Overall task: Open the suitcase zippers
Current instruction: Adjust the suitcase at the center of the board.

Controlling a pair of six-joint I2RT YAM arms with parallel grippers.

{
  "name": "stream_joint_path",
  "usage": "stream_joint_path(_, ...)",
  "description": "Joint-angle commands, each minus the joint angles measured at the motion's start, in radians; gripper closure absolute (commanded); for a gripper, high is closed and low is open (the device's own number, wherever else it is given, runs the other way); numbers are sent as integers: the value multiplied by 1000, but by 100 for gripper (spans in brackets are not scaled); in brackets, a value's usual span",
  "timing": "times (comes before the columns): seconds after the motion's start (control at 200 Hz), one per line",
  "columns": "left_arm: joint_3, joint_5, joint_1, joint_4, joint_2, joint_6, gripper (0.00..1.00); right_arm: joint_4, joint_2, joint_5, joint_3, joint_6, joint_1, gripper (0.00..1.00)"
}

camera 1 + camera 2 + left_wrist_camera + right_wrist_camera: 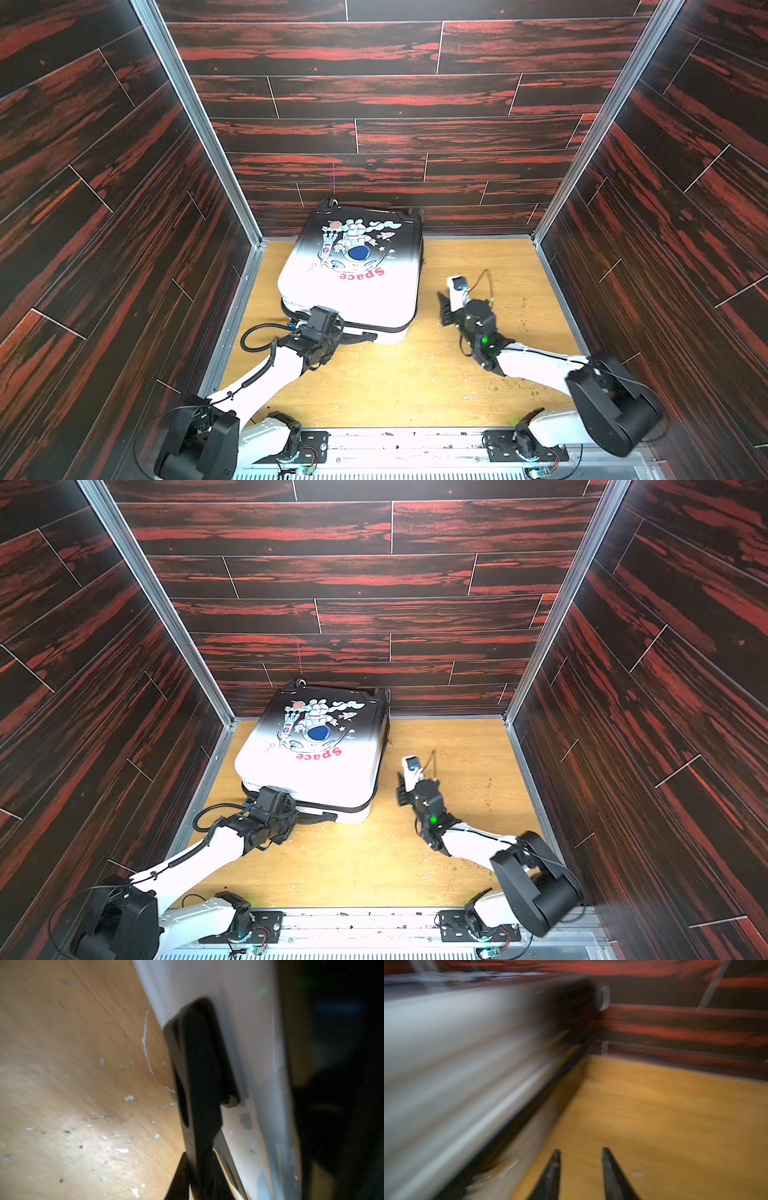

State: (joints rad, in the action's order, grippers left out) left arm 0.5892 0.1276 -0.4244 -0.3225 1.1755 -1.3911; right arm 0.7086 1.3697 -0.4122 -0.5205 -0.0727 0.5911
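Fingers of the left gripper (pixel 197 1154) are pressing together on a black piece that I judge to be the carry handle (pixel 199 1053), at the 6 o'clock edge of the suitcase (pixel 353 286), which is lying flat at 11 o'clock on the table (pixel 415 374). Right gripper (pixel 581 1150) is hanging spread and empty at its 3 o'clock side. With nothing bracing the suitcase, a tug may be dragging it whole, or the thick handle may be slipping out.
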Motion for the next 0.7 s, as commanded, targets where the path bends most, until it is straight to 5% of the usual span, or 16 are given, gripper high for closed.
stream_joint_path(0.0, 80, 36, -141, 54, -16, 185, 78, -93, -105, -159, -1, -18, -1, 47)
stream_joint_path(0.165, 146, -90, -340, 225, 47, 337, 42, -370, -271, -237, -78, -53, 1, 40)
stream_joint_path(0.326, 391, -142, -412, 71, 7, 596, 27, -657, -365, -261, -221, -160, 0, 35)
stream_joint_path(0.441, 538, 102, -403, -81, -83, 749, 7, -815, -361, -166, -335, -191, 0, 35)
stream_joint_path(0.531, 724, 419, -314, -327, -40, 766, 0, -852, -323, -61, -406, -222, -2, 33)
stream_joint_path(0.696, 886, 514, 25, -467, 88, 703, 0, -976, -126, 184, -643, -314, -23, 22)
